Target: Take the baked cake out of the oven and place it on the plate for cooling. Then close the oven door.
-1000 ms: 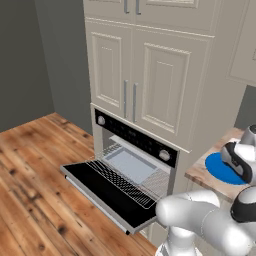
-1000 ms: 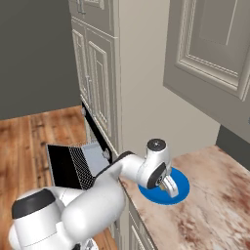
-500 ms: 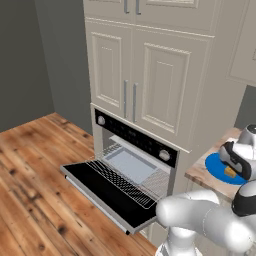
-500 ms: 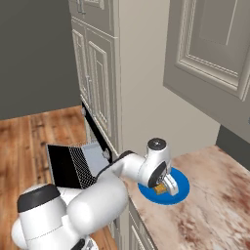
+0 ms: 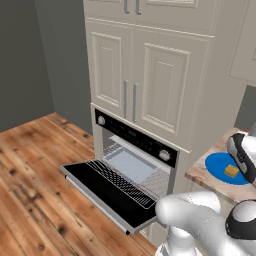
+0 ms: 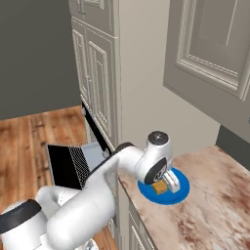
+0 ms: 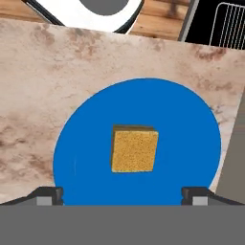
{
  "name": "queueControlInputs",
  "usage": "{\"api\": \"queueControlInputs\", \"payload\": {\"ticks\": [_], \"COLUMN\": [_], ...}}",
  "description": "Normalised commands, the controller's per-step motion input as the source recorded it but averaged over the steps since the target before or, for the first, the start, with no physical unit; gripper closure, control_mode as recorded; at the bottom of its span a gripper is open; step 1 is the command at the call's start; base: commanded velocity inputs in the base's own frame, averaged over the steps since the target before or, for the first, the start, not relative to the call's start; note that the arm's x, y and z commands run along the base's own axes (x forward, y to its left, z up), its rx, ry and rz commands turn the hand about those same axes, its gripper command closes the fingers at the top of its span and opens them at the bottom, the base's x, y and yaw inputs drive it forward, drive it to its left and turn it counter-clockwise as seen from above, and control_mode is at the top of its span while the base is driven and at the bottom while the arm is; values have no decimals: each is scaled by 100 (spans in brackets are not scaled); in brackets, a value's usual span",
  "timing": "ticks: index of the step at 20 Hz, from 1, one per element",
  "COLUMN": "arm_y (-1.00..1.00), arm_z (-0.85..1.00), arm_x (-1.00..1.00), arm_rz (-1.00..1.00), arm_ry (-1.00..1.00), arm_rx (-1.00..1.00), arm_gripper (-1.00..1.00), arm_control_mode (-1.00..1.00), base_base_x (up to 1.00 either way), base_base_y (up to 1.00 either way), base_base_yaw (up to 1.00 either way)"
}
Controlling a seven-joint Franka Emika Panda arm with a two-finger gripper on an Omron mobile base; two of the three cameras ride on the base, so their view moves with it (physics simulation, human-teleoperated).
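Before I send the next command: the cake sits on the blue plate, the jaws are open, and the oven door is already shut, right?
Not quite. The oven door is open, folded down flat, as the left base view shows. The cake does sit on the blue plate, with the jaws open.

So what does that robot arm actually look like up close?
The arm is glossy white, made of thick rounded segments with dark grey round caps at the joints. The gripper ends in two small dark fingers with light grey pads. No cables or markings show.
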Motion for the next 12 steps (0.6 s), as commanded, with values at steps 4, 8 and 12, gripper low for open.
{"api": "queueControlInputs", "payload": {"ticks": [4, 8, 12], "arm_y": [31, 53, 90], "arm_z": [100, 100, 96], "arm_x": [-98, -85, -46], "arm_rz": [0, 0, 0], "arm_ry": [-17, -9, -1], "arm_rx": [0, 0, 0], "arm_gripper": [-100, -100, -100], "arm_control_mode": [-100, -100, -100], "base_base_x": [0, 0, 0], "base_base_y": [0, 0, 0], "base_base_yaw": [0, 0, 0]}}
